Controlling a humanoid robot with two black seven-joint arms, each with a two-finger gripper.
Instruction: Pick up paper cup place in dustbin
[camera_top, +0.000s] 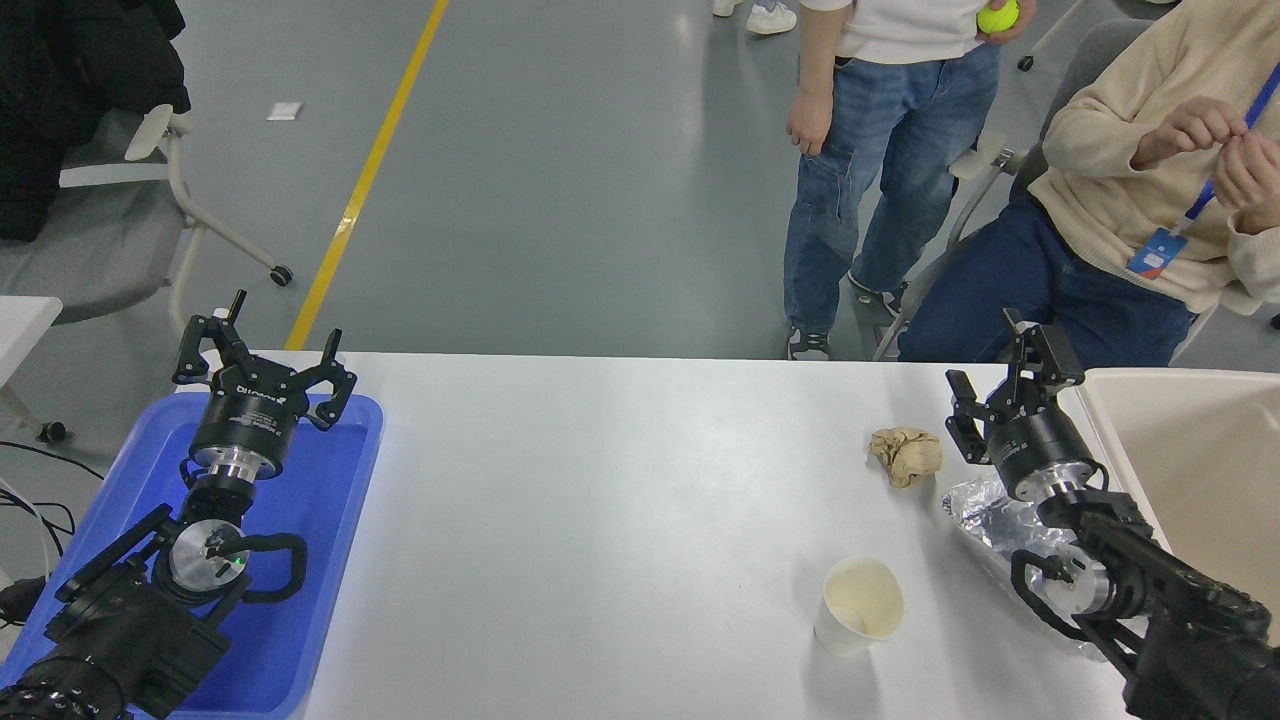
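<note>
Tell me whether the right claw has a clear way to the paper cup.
Probably yes. The right claw is open and empty, and the upright paper cup stands alone nearer the robot. Only the crumpled paper and the foil bag under the arm lie close, beside that path.
</note>
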